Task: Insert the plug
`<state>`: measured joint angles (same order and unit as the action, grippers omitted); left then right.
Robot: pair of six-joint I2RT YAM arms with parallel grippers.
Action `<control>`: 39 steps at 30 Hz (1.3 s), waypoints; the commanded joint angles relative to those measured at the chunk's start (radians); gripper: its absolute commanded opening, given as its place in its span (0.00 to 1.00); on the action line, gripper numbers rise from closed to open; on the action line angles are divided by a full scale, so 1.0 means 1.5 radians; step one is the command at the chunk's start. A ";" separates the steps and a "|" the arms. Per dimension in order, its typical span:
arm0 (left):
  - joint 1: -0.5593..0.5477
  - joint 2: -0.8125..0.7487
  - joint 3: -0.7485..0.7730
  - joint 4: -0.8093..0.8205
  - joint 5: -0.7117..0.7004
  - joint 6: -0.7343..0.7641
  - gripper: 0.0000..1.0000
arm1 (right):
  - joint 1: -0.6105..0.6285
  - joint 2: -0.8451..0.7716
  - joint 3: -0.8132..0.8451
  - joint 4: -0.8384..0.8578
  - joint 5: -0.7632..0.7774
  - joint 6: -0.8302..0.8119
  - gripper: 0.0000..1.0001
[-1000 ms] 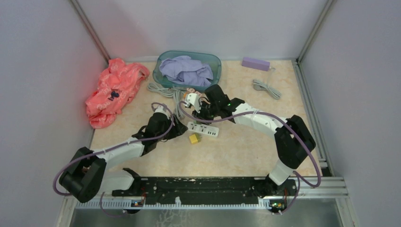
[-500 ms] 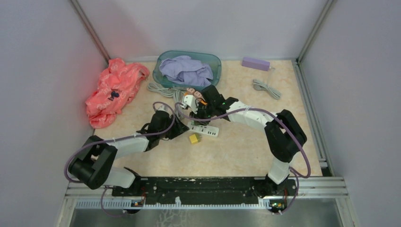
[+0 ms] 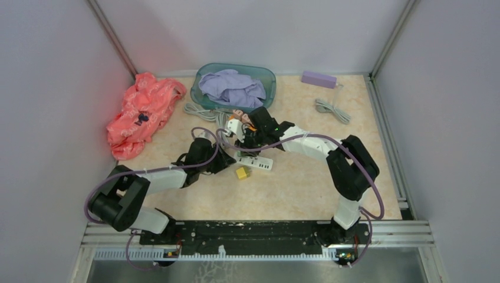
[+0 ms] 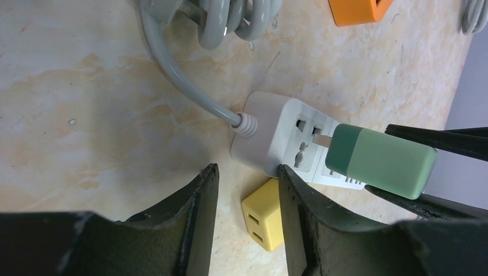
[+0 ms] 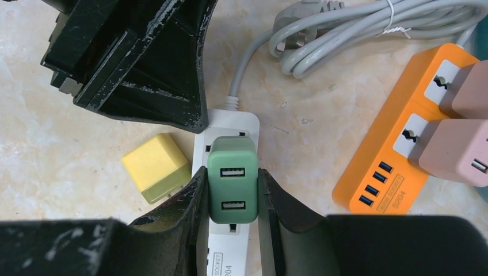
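Moved: left gripper jaws narrower.
Surface: beige marbled table, grey walls.
Plug: green plug pinched between right gripper jaws, prongs at white power strip socket.
Left jaws: slim empty gap beside strip's cord end.

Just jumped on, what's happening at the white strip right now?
The right gripper is clamped on the green plug, with its prongs at a socket of the white power strip but the body not yet seated. The left gripper sits open at the strip's cord end, gripping nothing; a yellow plug lies beside it.
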<state>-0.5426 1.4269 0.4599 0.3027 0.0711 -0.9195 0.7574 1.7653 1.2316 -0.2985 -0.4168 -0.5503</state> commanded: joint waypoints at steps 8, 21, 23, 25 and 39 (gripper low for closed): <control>0.002 0.015 0.007 0.013 0.016 -0.004 0.47 | 0.011 0.029 0.030 0.032 0.002 -0.017 0.00; 0.003 0.017 0.003 0.013 0.016 -0.004 0.45 | 0.011 0.051 0.021 -0.017 0.015 -0.056 0.00; 0.002 0.018 0.002 0.013 0.015 -0.004 0.45 | 0.011 0.063 0.031 -0.041 0.018 -0.065 0.00; 0.003 0.018 -0.001 0.013 0.012 -0.005 0.45 | 0.011 0.078 0.043 -0.066 0.018 -0.072 0.00; 0.012 0.012 -0.016 0.009 -0.003 -0.007 0.43 | 0.011 0.162 0.082 -0.187 0.055 -0.115 0.00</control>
<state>-0.5335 1.4380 0.4561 0.3279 0.0853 -0.9295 0.7658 1.9022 1.3849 -0.4335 -0.4099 -0.6712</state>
